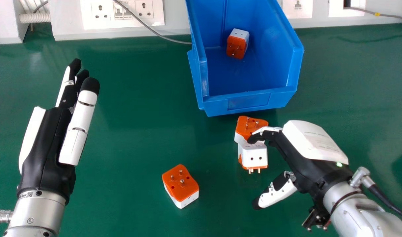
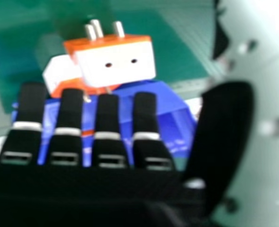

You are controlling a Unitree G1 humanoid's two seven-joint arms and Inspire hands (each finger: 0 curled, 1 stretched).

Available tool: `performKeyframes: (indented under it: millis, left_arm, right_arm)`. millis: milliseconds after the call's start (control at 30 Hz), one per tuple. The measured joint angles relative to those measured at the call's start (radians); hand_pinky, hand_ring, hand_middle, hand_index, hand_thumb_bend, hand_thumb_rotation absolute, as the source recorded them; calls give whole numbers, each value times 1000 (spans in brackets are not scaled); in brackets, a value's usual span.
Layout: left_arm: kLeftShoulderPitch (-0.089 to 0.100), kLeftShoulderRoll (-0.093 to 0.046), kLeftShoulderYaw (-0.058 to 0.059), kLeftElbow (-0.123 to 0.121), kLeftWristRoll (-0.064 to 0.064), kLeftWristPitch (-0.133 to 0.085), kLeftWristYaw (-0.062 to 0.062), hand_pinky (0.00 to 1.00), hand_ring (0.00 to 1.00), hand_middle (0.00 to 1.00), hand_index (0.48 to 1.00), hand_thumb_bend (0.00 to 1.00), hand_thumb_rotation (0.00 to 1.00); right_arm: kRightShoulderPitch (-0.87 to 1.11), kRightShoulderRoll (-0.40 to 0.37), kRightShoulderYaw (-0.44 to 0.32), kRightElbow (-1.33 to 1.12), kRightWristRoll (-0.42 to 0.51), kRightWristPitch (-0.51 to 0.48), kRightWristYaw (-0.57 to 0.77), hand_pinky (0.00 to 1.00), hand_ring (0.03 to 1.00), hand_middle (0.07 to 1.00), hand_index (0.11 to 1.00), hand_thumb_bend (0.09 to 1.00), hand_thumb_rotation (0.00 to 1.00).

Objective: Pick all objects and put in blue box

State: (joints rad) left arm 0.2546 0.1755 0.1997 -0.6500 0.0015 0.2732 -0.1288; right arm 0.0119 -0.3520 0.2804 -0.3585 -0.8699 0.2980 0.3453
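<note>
Presently, the black-and-white mechanical right hand (image 1: 301, 164), fingers (image 2: 108, 111) apart from thumb (image 1: 276, 195), should pinch the two-holed white-and-orange plastic adapter (image 1: 253, 154) squarely, sparing the orange-topped white plastic adapter (image 1: 248, 126) at its twelve o'clock.

Blue box (image 1: 248, 102), far: smooth moulded plastic, walls softly glossy. Box adapter (image 1: 236, 46), farther paired adapter (image 1: 243, 128), nearer paired adapter (image 1: 253, 156) and lone adapter (image 1: 184, 186): smooth orange and white plastic shells, with shiny metal pins. Tabletop (image 1: 138, 115): smooth green surface, faintly reflective at far left. Left hand (image 1: 42, 141) and right hand (image 1: 293, 164): smooth white covers, apparently plastic, over darker, satin black parts; fingertips (image 1: 90, 85) matt black. Left forearm (image 1: 38, 210) and right forearm (image 1: 362, 215): smooth silver, metallic in look. Socket plate (image 1: 156, 10), far: smooth white plastic. Conduit (image 1: 36, 18), far left: ribbed, plastic in appearance.
</note>
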Motion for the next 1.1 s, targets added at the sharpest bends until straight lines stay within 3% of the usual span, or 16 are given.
performKeyframes:
  millis: [367, 700, 833, 1100]
  left_arm:
    - [0, 0, -7, 0, 1, 0, 2, 947, 985, 991, 1000, 476, 1000]
    - [0, -1, -17, 0, 12, -1, 4, 946, 985, 990, 1000, 478, 1000]
    - [0, -1, -17, 2, 18, -1, 6, 946, 984, 990, 1000, 479, 1000]
    - [0, -1, -17, 3, 18, -1, 8, 946, 984, 990, 1000, 479, 1000]
  right_arm:
    - [-11, 5, 22, 31, -8, 20, 1, 657, 769, 805, 743, 840, 0]
    - [-45, 19, 53, 67, -12, 61, -3, 669, 773, 813, 748, 836, 0]
    - [-59, 20, 68, 82, -31, 64, -5, 675, 776, 814, 746, 831, 0]
    - [-87, 26, 71, 117, -32, 63, -14, 678, 783, 824, 743, 816, 0]
